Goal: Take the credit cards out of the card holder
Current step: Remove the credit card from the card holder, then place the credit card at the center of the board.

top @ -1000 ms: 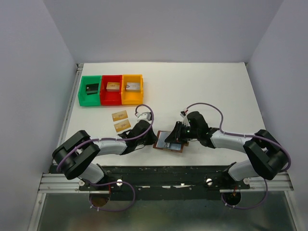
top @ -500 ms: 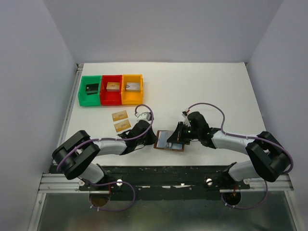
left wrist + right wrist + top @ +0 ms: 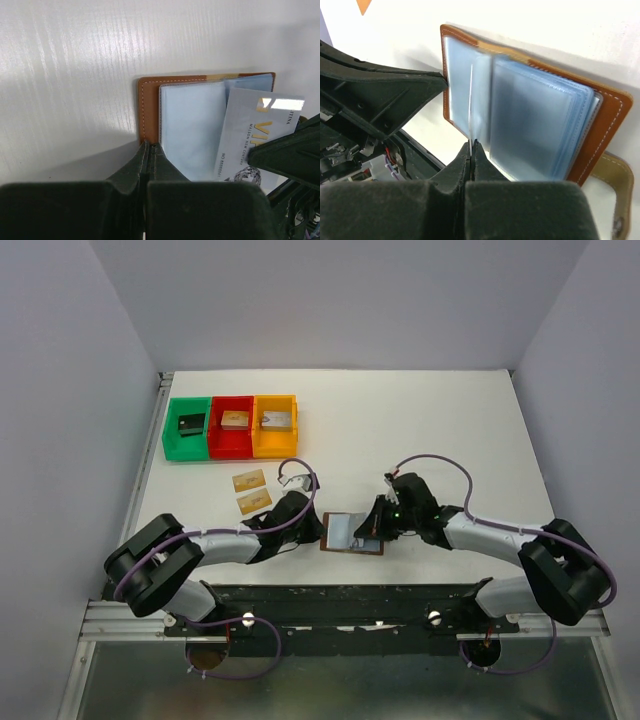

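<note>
Right hand [image 3: 470, 144] has slid toward lower right since a second ago, pale card [image 3: 250, 135] pinched edge-on between its fingers, partly out of card holder [image 3: 345, 533]. Holder lies open at lower centre of worktop [image 3: 450, 430]. Left hand [image 3: 148, 146] resting shut on its left edge. Two tan-gold cards [image 3: 250, 491] sit upper left of it.

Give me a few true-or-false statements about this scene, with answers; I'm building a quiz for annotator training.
1. The card holder lies open on the table. True.
2. The right gripper is open and empty. False: the right gripper is shut on a pale card.
3. Two tan-gold cards lie on the table outside the holder. True.
4. The green bin is empty. False: the green bin holds a black block.
5. The left gripper is shut and resting on the card holder's edge. True.
</note>
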Action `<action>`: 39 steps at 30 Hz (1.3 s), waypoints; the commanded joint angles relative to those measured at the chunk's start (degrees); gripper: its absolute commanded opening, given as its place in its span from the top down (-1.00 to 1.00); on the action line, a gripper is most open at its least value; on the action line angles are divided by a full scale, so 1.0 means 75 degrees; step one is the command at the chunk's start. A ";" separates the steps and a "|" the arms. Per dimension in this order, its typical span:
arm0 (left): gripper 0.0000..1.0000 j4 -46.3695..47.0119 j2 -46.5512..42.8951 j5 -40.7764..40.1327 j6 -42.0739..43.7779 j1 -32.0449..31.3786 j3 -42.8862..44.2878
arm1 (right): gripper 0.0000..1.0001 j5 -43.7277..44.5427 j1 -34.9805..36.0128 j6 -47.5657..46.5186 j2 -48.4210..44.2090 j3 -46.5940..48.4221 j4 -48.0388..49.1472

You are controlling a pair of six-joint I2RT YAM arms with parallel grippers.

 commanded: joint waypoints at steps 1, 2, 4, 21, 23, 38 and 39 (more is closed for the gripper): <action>1.00 -0.1276 0.0054 -0.0116 0.0193 0.0009 -0.0282 | 1.00 0.0312 -0.0083 -0.0251 -0.0216 -0.0042 -0.0440; 1.00 -0.1288 0.0042 -0.0104 0.0217 0.0009 -0.0258 | 1.00 0.0347 -0.0095 -0.0274 -0.0262 -0.0054 -0.0510; 1.00 -0.1276 0.0019 -0.0080 0.0275 0.0009 -0.0223 | 1.00 0.0406 -0.0095 -0.0356 -0.0344 -0.0042 -0.0546; -0.44 -0.1159 -0.0660 0.0447 0.1060 0.0020 0.0421 | 1.00 0.1250 -0.0154 -0.1281 -0.1668 0.0438 -0.2642; -0.56 -0.1147 -0.0824 0.0494 0.1107 0.0009 0.0491 | 1.00 0.1378 -0.0142 -0.1445 -0.1856 0.0508 -0.2866; -0.98 -0.2787 -0.3015 -0.0631 0.1212 0.0009 0.0773 | 1.00 0.0493 -0.0142 -0.2663 -0.2806 0.0977 -0.3431; -0.98 -0.2765 -0.3225 -0.0608 0.1283 -0.0003 0.0738 | 1.00 -0.0010 -0.0142 -0.2839 -0.2829 0.0989 -0.3244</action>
